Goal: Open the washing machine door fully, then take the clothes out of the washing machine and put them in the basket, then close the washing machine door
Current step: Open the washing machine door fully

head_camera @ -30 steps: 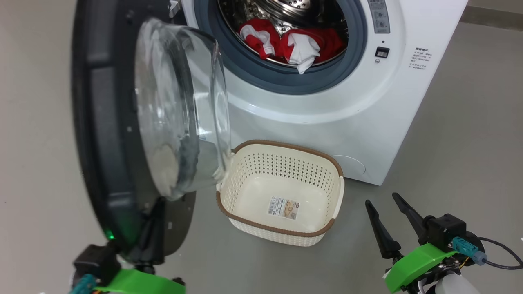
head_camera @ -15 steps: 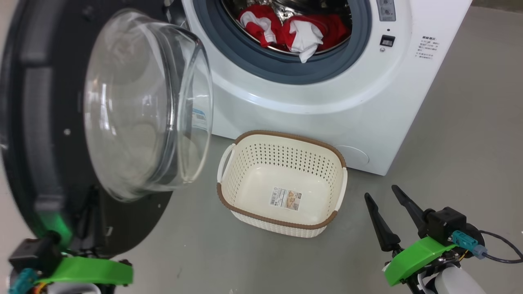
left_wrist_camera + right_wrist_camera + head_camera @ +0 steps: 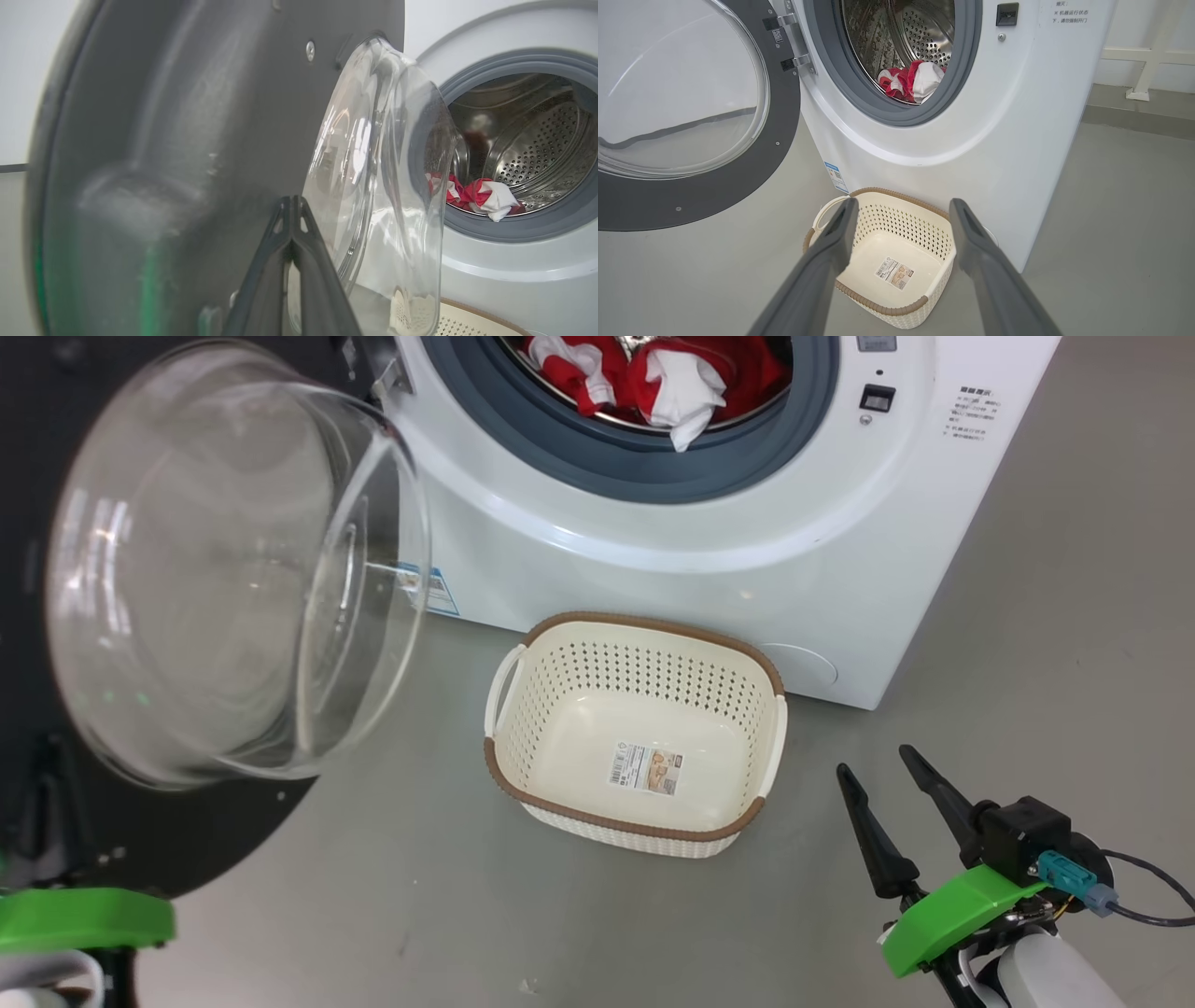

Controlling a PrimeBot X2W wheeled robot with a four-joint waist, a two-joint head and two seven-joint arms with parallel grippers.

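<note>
Left wrist view: the washing machine door (image 3: 187, 116) could be let swing back, left gripper (image 3: 292, 205) jaws being shut empty, right gripper (image 3: 872, 758) jaws spread empty.

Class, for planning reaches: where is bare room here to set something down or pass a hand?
Free: floor between basket and right gripper; floor right of the washer; the basket's empty inside. Crowded: left, where the open door overhangs beside the basket, left gripper shut by it.

Left edge cuts washing machine door (image 3: 159, 845); top edge crops clothes (image 3: 674, 383).
</note>
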